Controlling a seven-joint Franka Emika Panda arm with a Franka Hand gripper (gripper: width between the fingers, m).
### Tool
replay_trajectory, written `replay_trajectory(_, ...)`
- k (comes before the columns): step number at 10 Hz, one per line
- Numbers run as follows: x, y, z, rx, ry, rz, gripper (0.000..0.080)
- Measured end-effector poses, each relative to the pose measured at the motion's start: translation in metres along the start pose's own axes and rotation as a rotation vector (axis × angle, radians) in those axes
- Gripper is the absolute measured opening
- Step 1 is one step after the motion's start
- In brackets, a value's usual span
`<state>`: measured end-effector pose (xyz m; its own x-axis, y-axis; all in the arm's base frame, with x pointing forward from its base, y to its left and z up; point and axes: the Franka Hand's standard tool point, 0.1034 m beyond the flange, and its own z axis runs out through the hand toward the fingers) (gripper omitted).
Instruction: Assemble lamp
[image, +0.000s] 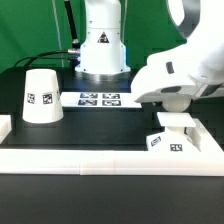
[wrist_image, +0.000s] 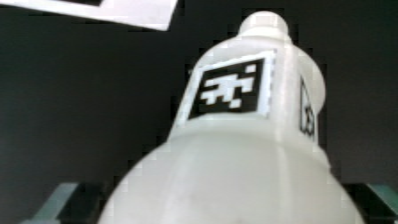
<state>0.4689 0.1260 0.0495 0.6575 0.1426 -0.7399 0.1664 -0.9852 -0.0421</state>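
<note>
The white bulb (wrist_image: 231, 130) fills the wrist view, with a black-and-white tag on its neck. My gripper (wrist_image: 217, 208) is shut on its wide body; dark fingers (wrist_image: 61, 203) show at both sides of it. In the exterior view my gripper (image: 173, 116) hangs at the exterior view's right with the bulb (image: 174, 123) behind the small square base (image: 165, 141), which stands by the front rail. I cannot tell if bulb and base touch. The cone shade (image: 40, 95) stands upright at the exterior view's left, apart from both.
The marker board (image: 98, 99) lies flat at the table's middle back. Long white rails (image: 100, 158) run along the front and up both sides. The robot's base (image: 103, 45) stands behind the board. A white corner (wrist_image: 121, 10) shows beyond the bulb in the wrist view.
</note>
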Motion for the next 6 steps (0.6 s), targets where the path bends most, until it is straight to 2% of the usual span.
replay_trajectory(4,-0.022,0.014,-0.037,0.014,0.036,-0.002,0.0576)
replay_trajectory(6,-0.020,0.014,-0.038,0.014,0.048,-0.001,0.0576)
